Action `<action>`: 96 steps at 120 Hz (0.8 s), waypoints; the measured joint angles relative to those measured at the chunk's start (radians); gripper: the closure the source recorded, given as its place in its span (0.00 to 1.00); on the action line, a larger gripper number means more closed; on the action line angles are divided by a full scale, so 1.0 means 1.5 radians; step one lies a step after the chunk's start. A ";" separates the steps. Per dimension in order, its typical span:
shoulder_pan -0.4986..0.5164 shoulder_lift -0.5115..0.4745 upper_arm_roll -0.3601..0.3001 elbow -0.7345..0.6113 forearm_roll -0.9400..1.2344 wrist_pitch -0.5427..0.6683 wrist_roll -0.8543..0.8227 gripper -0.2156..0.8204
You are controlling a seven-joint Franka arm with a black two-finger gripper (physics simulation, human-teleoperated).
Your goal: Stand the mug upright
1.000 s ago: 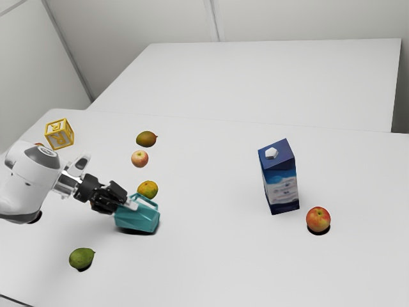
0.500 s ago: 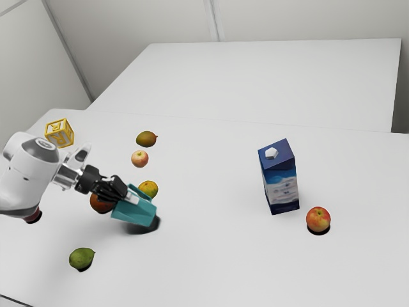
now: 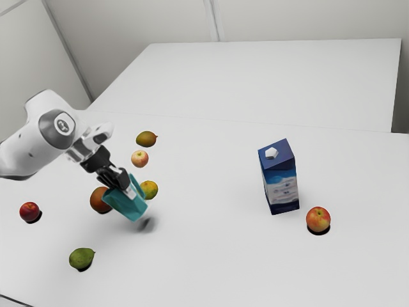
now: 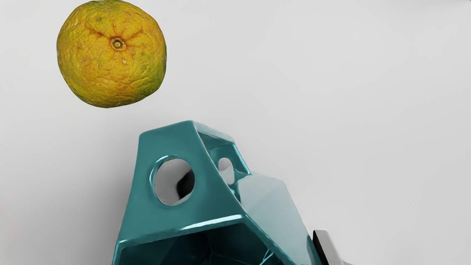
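Note:
Held just off the table, the teal mug (image 3: 126, 203) hangs tilted in the exterior view, its base pointing down toward that view's right and its shadow apart beneath it. My gripper (image 3: 121, 184) is shut on the mug near its upper end. In the wrist view the mug (image 4: 165, 221) turns its handle with a round hole and part of its dark open mouth toward the camera. One finger of the gripper (image 4: 220, 254) shows against the mug's side; the other is mostly hidden by the mug.
A yellow-green citrus (image 3: 149, 189) lies close behind the mug and an orange-brown fruit (image 3: 100, 200) beside it. Around are a green fruit (image 3: 81, 258), a red fruit (image 3: 29, 212), a pale apple (image 3: 140, 158) and a brownish fruit (image 3: 146, 139). Farther right stand a carton (image 3: 280, 179) and an apple (image 3: 318, 219).
The mug has risen from the table and tipped more steeply, base downward, as my hand lifted and tilted. The red fruit has come out from behind the arm, which now covers the yellow block.

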 joint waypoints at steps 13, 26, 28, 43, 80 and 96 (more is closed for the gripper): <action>-0.003 0.000 -0.014 0.005 0.074 0.004 -0.053 0.96; -0.006 0.000 -0.029 0.005 0.138 0.017 -0.103 0.96; -0.007 0.000 -0.030 0.005 0.147 0.020 -0.110 0.96; -0.013 0.001 -0.043 0.001 0.192 0.054 -0.159 0.96; -0.027 0.014 -0.055 -0.020 0.237 0.161 -0.249 0.96; -0.034 0.005 -0.056 -0.042 0.247 0.182 -0.282 0.96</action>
